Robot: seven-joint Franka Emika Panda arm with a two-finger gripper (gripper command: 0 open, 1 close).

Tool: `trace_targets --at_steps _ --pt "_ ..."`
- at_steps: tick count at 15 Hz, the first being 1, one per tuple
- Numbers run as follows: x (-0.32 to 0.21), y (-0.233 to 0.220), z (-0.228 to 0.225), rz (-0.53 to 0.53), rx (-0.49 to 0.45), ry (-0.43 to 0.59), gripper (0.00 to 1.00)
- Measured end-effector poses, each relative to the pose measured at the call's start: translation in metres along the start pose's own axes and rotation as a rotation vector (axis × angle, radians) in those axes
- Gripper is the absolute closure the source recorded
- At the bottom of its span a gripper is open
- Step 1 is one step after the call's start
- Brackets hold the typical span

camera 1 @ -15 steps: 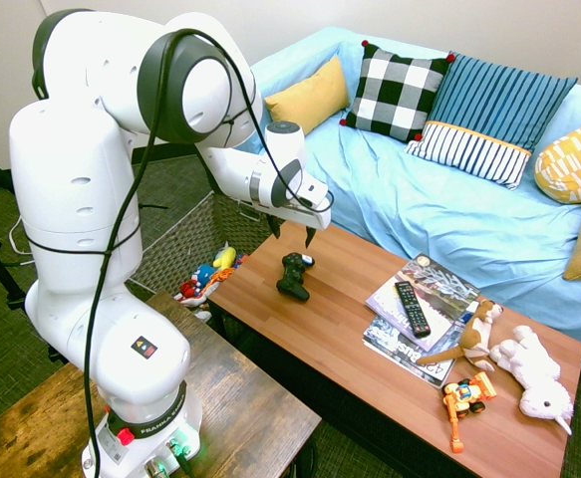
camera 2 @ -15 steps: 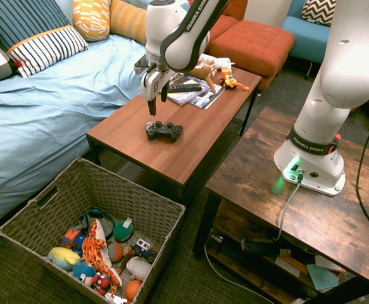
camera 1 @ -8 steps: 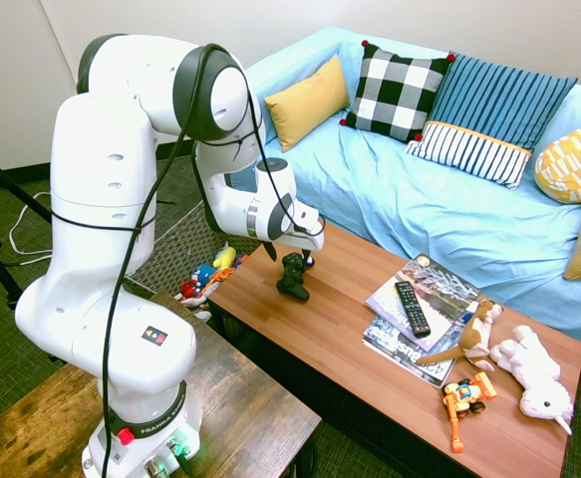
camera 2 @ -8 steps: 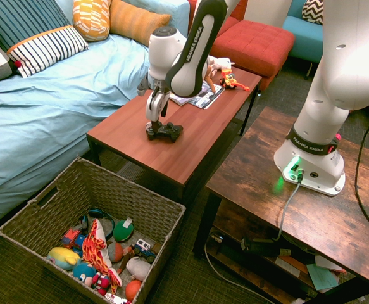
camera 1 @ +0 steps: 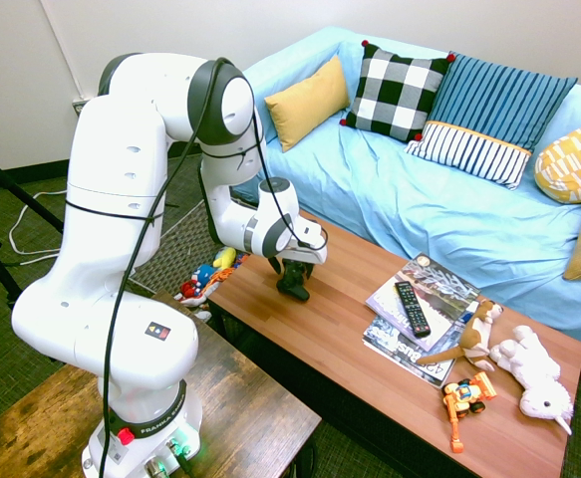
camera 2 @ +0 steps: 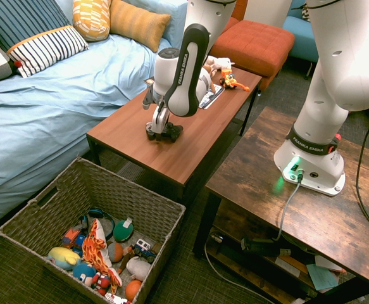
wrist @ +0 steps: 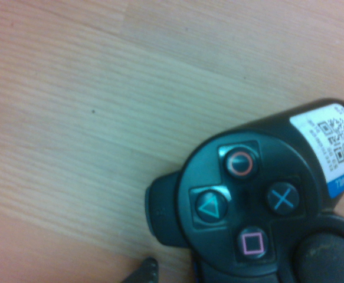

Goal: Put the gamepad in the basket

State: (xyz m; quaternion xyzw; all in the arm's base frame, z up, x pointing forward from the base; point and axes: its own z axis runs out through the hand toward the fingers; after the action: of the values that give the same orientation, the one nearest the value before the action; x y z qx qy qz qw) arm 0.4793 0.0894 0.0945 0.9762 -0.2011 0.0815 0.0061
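Note:
The black gamepad (camera 1: 296,285) lies near the end of the low wooden table (camera 1: 350,349), the end closest to the basket. My gripper (camera 1: 293,269) has come down over it and stands open, still above the gamepad (camera 2: 168,132). In the wrist view the gamepad (wrist: 254,206) fills the lower right, showing its face buttons and a white sticker. The grey-brown wicker basket (camera 2: 76,174) stands on the floor just beyond that table end and holds several toys. In the first exterior view the basket (camera 1: 175,244) is partly hidden behind the arm.
Further along the table lie magazines (camera 1: 425,299) with a long black remote (camera 1: 412,307), two plush animals (camera 1: 529,368) and an orange toy (camera 1: 466,396). A blue sofa (camera 1: 420,199) with cushions runs along the table's far side.
The gripper has dropped closer to the gamepad, its open fingers still above it. The gamepad has not moved.

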Motion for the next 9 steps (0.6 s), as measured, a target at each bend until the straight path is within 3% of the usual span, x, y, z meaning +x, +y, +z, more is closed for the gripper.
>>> trace_targets --at_steps 9 --pt "0.0097 -0.0049 0.0093 0.011 0.020 -0.014 1.00"
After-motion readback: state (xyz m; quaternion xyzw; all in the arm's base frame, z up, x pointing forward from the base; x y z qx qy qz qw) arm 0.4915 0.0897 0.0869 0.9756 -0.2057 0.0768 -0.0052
